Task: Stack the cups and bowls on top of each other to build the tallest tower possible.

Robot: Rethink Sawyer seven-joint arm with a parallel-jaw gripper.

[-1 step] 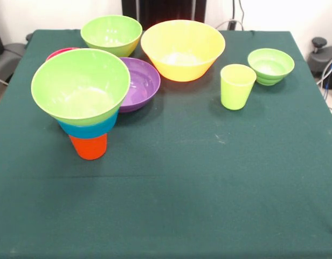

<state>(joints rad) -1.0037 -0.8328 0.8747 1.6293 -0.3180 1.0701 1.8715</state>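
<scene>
The tower (84,102) stands near-left on the desk (209,189): orange cup, blue bowl, green bowl. Loose: two green bowls, one yellow (182,49), one purple (140,83), one green cup (237,86). No claw visible.

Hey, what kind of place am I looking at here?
Probably a lab or test bench, not a kitchen: a table under dark green cloth, loose cables at its edge, and glossy plastic bowls, like the large yellow bowl, laid out with a stacked tower.
</scene>
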